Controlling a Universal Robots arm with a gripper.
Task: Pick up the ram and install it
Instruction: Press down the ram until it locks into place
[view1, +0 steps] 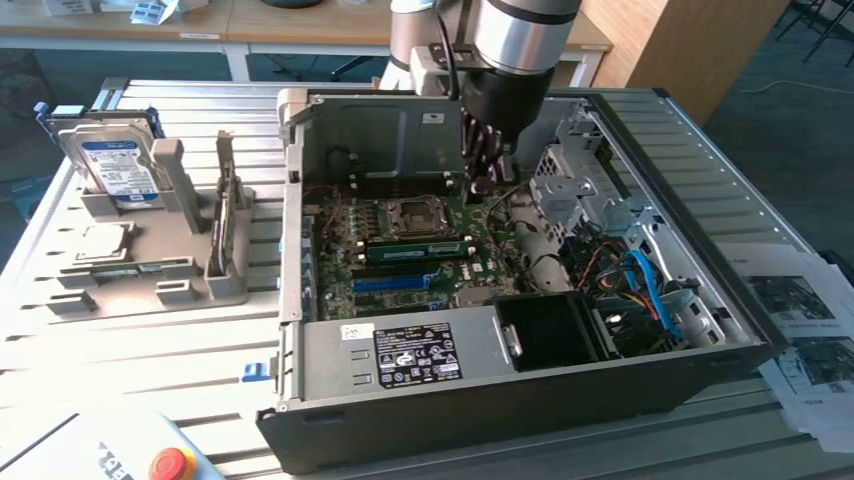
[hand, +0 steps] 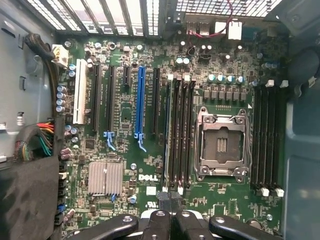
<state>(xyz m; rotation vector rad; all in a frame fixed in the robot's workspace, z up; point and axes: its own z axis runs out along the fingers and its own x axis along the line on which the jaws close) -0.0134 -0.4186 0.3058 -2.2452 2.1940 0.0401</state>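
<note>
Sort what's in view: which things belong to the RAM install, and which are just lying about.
Job in hand:
- the ram, apparently in a slot beside the CPU socket
- the gripper, shut, over the motherboard
- the open computer case

Lying about:
- hard drive and expansion card on the grey rack
- printed papers
- red button

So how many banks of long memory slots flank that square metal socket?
2. One bank lies between the socket and the blue slot; the other bank lies beyond the socket, by the case wall.
</note>
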